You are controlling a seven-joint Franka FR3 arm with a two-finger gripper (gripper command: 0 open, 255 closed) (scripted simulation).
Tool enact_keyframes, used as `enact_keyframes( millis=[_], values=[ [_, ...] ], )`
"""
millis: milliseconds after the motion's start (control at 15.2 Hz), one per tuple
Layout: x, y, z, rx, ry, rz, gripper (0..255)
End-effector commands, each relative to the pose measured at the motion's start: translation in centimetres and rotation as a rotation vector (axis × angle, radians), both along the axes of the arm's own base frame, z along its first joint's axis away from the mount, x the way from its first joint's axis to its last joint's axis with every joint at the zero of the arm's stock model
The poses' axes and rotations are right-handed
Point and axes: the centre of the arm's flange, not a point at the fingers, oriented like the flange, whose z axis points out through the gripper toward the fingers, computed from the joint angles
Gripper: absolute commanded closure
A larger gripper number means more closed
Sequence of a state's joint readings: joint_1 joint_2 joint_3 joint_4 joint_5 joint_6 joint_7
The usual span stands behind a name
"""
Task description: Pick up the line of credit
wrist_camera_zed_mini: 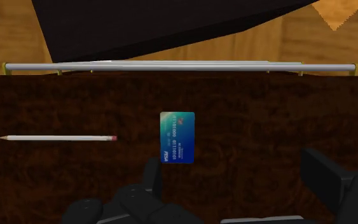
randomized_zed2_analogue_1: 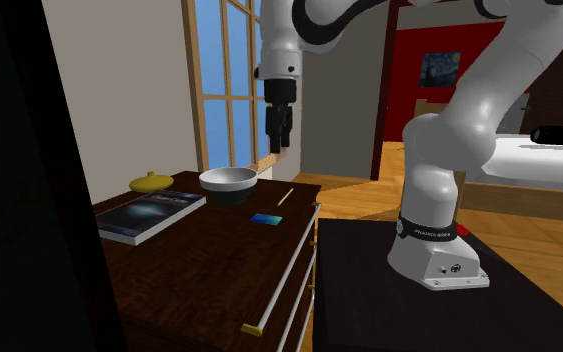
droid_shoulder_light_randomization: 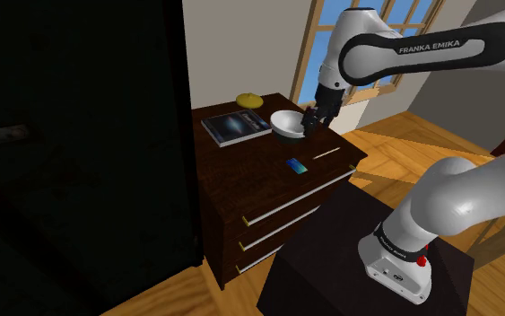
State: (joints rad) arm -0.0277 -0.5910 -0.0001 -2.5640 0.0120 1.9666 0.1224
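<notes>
Card (wrist_camera_zed_mini: pixel 177 137) — flat blue rectangle, dark grained dresser (wrist_camera_zed_mini: pixel 266 114)

Domestic interior: a dark wooden chest of drawers (droid_shoulder_light_randomization: pixel 259 171) with long metal handles (droid_shoulder_light_randomization: pixel 299 196) stands on a warm plank floor (droid_shoulder_light_randomization: pixel 412 135), close to a tall, wood-framed window (randomized_zed2_analogue_1: pixel 219 90) showing blue sky. A book (randomized_zed2_analogue_1: pixel 154 215) and a bowl (randomized_zed2_analogue_1: pixel 229 182) sit along the far edge of the chest's top, everyday household clutter. Farther back, a red wall (randomized_zed2_analogue_1: pixel 407 70) carries a small framed painting (randomized_zed2_analogue_1: pixel 441 68). The furnishings mark this as a lived-in room of a house.
</notes>
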Motion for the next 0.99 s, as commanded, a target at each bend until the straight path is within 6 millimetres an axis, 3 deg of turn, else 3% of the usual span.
enact_keyframes(
  millis=[0,726,924],
  values=[
    [0.6,-0.7,-2.6,0.007,0.019,-0.013,0],
    [2.6,-4.6,-16.9,0.045,0.132,-0.085,0],
    [2.6,-4.6,-18.5,0.045,0.132,-0.085,0]
  ],
)
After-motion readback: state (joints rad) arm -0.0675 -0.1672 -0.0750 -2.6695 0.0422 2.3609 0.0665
